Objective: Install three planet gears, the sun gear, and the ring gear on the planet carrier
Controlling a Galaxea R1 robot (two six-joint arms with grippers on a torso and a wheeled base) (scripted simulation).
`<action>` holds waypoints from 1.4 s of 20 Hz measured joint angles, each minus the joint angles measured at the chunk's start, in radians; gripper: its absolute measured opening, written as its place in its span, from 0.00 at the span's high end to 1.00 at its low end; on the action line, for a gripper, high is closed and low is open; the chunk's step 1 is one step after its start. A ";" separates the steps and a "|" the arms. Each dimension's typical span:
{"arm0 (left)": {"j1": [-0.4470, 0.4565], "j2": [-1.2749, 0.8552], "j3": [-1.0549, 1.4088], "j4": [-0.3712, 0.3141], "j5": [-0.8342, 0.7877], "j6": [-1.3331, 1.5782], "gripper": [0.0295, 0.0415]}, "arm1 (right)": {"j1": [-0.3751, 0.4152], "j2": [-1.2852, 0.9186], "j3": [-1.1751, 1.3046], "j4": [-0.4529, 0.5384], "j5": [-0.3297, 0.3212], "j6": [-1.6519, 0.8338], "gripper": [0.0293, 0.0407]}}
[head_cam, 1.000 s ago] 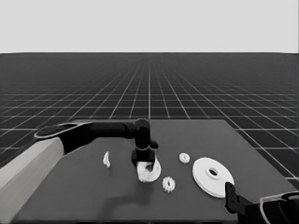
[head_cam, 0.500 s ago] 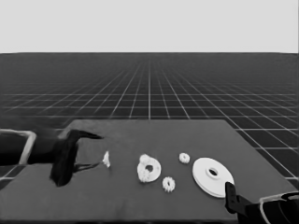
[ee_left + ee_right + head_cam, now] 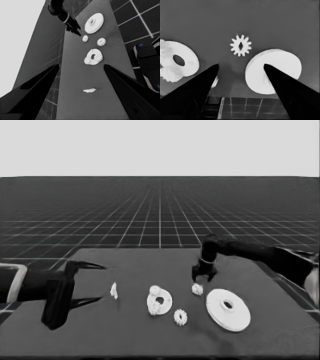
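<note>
The right gripper (image 3: 204, 278) hovers spread above a loose gear (image 3: 197, 289) beside the larger round part (image 3: 228, 309); off-centre closing could, I think, flick it. Left gripper (image 3: 97, 281) waits, spread.

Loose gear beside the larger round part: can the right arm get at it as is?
Probably yes. The right gripper hangs just above that gear with jaws open, nothing between them. The larger round part lies beside the gear but apart, so it should not block.
</note>
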 joint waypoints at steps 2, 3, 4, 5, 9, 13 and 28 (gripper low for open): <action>0.000 0.000 0.000 0.000 0.000 0.000 0.25 | -0.002 0.035 -0.078 0.009 -0.002 -0.012 0.19; 0.000 0.000 0.000 0.000 0.000 0.000 0.25 | -0.003 0.044 -0.096 0.011 -0.002 -0.015 0.19; 0.000 0.000 0.000 0.000 0.000 0.000 0.25 | -0.003 0.049 -0.107 0.012 -0.002 -0.017 0.19; 0.000 0.000 0.000 0.000 0.000 0.000 0.25 | -0.070 0.068 -0.155 -0.046 0.044 -0.037 0.19; 0.000 0.000 0.000 0.000 0.000 0.001 0.25 | -0.171 0.113 -0.262 -0.106 0.114 -0.082 0.19; 0.000 0.000 0.000 0.000 0.000 0.001 0.25 | -0.180 0.120 -0.278 -0.112 0.123 -0.089 0.19; 0.000 0.000 0.000 0.000 0.000 0.001 0.25 | -0.025 0.057 -0.128 -0.005 0.010 -0.022 0.83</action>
